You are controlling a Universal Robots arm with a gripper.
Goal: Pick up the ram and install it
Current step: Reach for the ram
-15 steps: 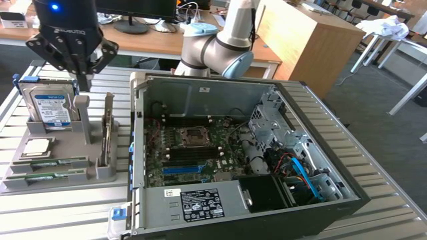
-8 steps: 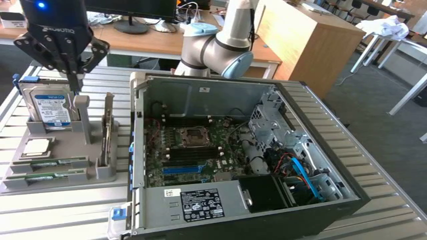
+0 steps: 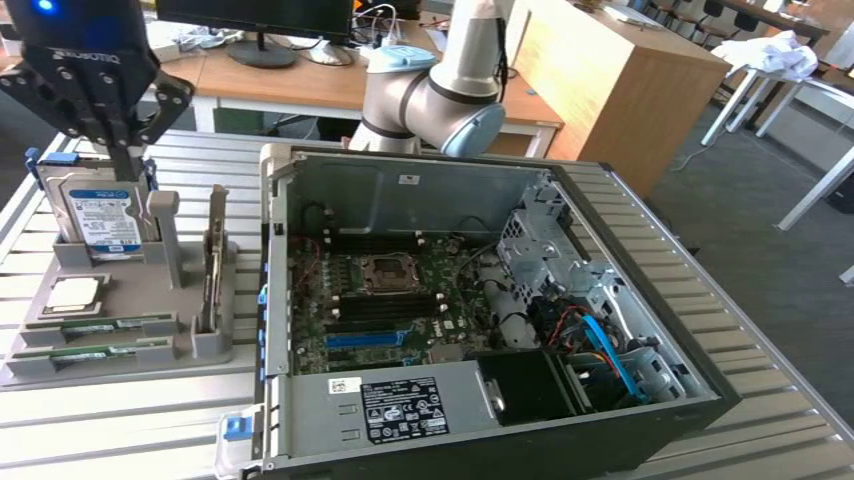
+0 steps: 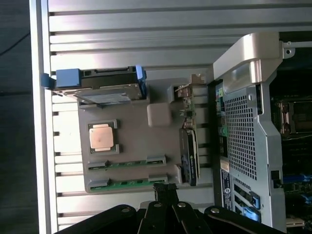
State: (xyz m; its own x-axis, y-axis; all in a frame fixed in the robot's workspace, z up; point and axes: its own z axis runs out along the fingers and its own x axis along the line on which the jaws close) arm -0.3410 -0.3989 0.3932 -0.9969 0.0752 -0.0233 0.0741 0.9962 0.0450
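My gripper (image 3: 126, 165) was shut tight and held nothing. In the exterior view it hung over the drive (image 3: 104, 215), at the back of the gray holder (image 3: 134, 365).

The ram (image 3: 96, 325) stood on its long edge in its slot near the front of that holder, with a second green stick (image 3: 83, 352) just beside it. The chip (image 3: 74, 293) sat between the sticks and the drive. From the wrist view, the closed fingertips (image 4: 165, 189) pointed near the edge of the holder, close to the sticks.

Here is what I worried about. If the gripper went down shut, it would bump the ram and not grab it — it might even crack the thin board. The two sticks were so close that a small slip could catch the wrong one, or both. The ram is thin, so I thought it could tip in the grip. Then it would not line up inside the case (image 3: 627, 420), and a hard push could bend it.
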